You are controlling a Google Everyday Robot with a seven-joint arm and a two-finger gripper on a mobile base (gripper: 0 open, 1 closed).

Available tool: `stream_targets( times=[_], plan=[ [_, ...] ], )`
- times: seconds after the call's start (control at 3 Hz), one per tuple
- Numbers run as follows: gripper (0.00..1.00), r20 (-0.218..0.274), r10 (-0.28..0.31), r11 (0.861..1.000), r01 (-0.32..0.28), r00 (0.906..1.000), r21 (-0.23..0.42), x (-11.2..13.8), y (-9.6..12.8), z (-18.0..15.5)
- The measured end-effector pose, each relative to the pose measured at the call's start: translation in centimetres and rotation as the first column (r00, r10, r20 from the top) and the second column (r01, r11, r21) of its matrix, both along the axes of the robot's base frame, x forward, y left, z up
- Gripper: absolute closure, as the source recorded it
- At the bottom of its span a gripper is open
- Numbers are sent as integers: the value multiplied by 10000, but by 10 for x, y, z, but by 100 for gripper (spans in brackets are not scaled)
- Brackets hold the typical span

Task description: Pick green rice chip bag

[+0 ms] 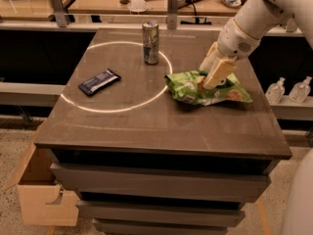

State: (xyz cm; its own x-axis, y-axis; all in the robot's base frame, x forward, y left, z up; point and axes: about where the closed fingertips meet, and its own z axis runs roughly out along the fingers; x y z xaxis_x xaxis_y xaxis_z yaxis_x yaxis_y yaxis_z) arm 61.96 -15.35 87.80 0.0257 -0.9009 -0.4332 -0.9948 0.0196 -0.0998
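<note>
The green rice chip bag (191, 94) lies crumpled on the right side of the dark table (146, 126), just outside the white circle. My gripper (205, 79) comes down from the upper right on a white arm and sits over the middle of the bag. Its tan fingers (217, 72) stand apart, with their tips touching the bag's top. The bag rests on the table.
A silver-green drink can (150, 42) stands upright at the far edge of the white circle. A dark blue candy bar wrapper (99, 82) lies at the circle's left. An open cardboard box (44, 195) sits on the floor at the left. Small bottles (276, 89) stand on a ledge to the right.
</note>
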Motion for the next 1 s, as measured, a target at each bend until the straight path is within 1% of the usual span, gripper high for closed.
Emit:
stream_targets(
  times=[0.33,0.67,1.0],
  plan=[
    [85,227,472,9970,-485,9986,600,-8,23,24],
    [100,476,1431,9713,-1495,9886,1848,-32,59,62],
    [100,550,1873,9453,-1952,9808,2612,-46,76,81]
  ],
)
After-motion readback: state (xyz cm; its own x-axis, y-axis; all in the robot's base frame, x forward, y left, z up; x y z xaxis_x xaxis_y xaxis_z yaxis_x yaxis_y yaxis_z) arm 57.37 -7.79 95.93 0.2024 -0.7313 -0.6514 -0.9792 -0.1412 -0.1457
